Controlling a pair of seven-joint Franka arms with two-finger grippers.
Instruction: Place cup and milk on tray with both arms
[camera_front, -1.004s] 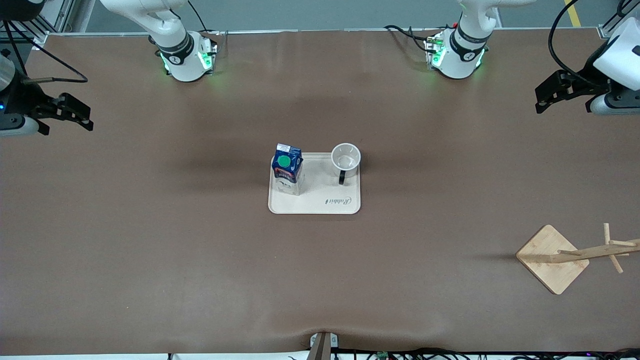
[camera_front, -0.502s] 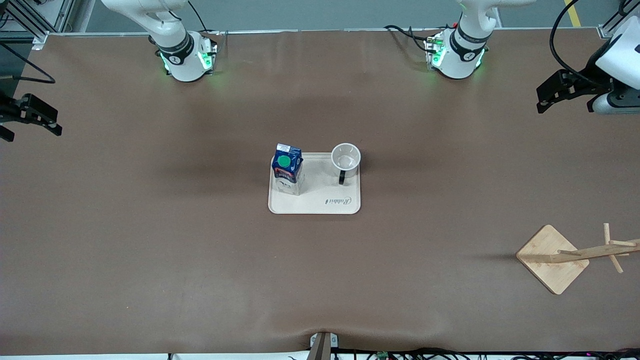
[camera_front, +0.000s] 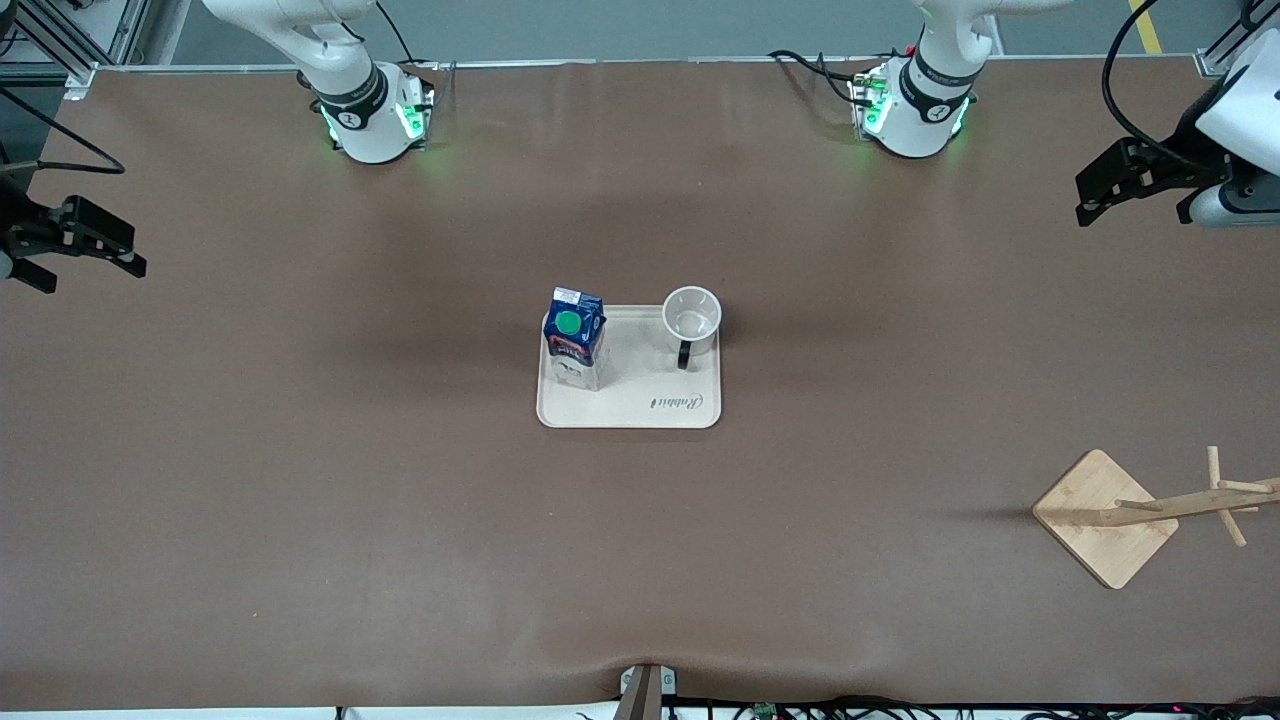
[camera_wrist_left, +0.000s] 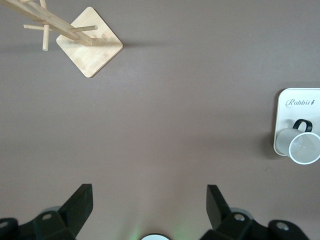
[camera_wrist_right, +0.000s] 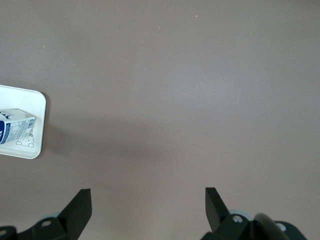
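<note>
**Cup and milk stand on tray as both arms hang wide**

The cup (camera_front: 691, 318) sits upright on the tray (camera_front: 640, 395), in the corner farthest from the front camera toward the left arm's end of the table, its black handle pointing to about 6 o'clock in the front view. The milk (camera_front: 574, 338) stands upright on the same tray, along the edge toward the right arm's end, its green cap facing up. Cup and milk are apart, with bare tray between them. The word "Rabbit" lies on the tray nearer the front camera than the cup. The tray rests at the middle of the brown table (camera_front: 400, 480).

The left gripper (camera_front: 1105, 192) hangs in the air over the table's edge at the left arm's end, at about 2 o'clock from the tray, well apart from it. Its jaws are spread wide and hold nothing, as the left wrist view (camera_wrist_left: 148, 202) shows. The right gripper (camera_front: 85, 245) hangs over the table's edge at the right arm's end, at about 10 o'clock from the tray, jaws likewise wide apart and empty (camera_wrist_right: 147, 207).

A wooden rack (camera_front: 1110, 515) with pegs stands near the left arm's end of the table, at about 4 o'clock from the tray and nearer the front camera.
</note>
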